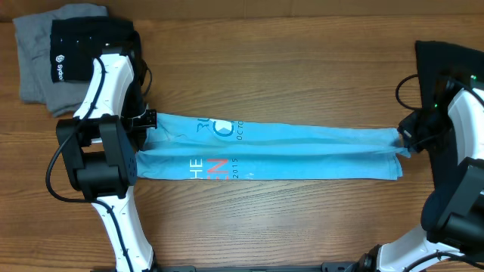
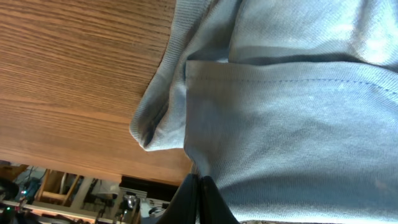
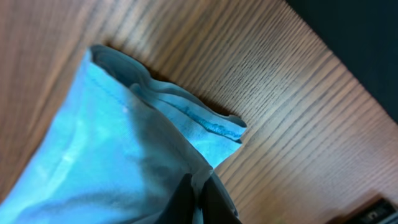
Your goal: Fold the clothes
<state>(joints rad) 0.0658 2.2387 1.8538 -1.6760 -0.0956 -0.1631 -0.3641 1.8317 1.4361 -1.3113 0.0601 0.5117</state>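
The light blue T-shirt (image 1: 287,151), folded into a long narrow strip, is lying across the middle of the bench (image 1: 265,60). The left fingers (image 2: 214,200) are clenching its left end, and the right fingers (image 3: 217,202) are clenching its right end.

Hazards:
- Each grip appears to be taking only a thin edge of cloth, so pulling the ends further apart is likely to slip a hem free.
- Loose layers are fanning out beside the right grip, so an uneven lift could open the strip.

Writing: the shirt is showing "HE", a pink "N", "2015" and part of "OCTO". The black garment (image 1: 83,45), sitting on the grey garment (image 1: 34,68) at the far left corner, is showing a white logo and a word that is not fully legible.
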